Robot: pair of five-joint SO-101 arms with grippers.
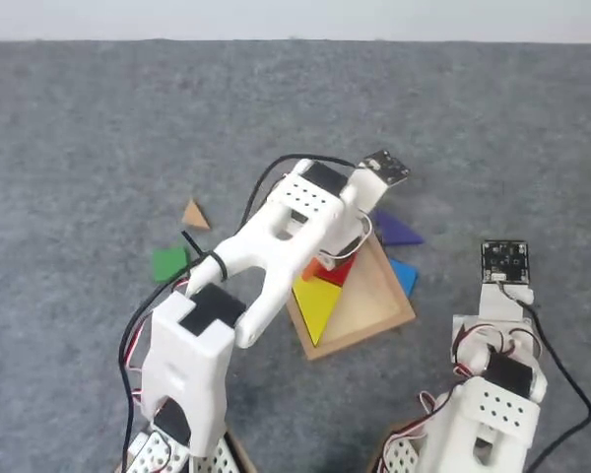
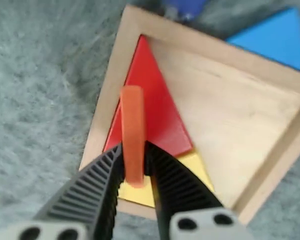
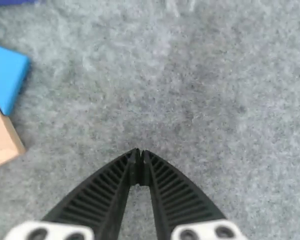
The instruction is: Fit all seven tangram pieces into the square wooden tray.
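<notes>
The square wooden tray [image 1: 386,307] [image 2: 240,115] lies at the table's middle right, holding a red triangle [image 2: 152,107] [image 1: 340,268] and a yellow triangle [image 1: 318,304] [image 2: 200,172]. My left gripper [image 2: 134,167] hangs over the tray, shut on an orange piece [image 2: 133,132] [image 1: 316,270] held on edge above the red triangle. A blue triangle [image 1: 404,274] [image 2: 280,37] [image 3: 5,75] and a purple piece [image 1: 396,229] lie just outside the tray. A green square [image 1: 169,262] and a tan triangle [image 1: 194,214] lie to the left. My right gripper [image 3: 139,165] is shut over bare carpet, right of the tray.
Grey carpet [image 1: 98,128] covers the table, with open room at the back and far left. The left arm's white body [image 1: 266,256] crosses above the tray's left side and hides part of it. The right arm [image 1: 497,374] stands at the front right.
</notes>
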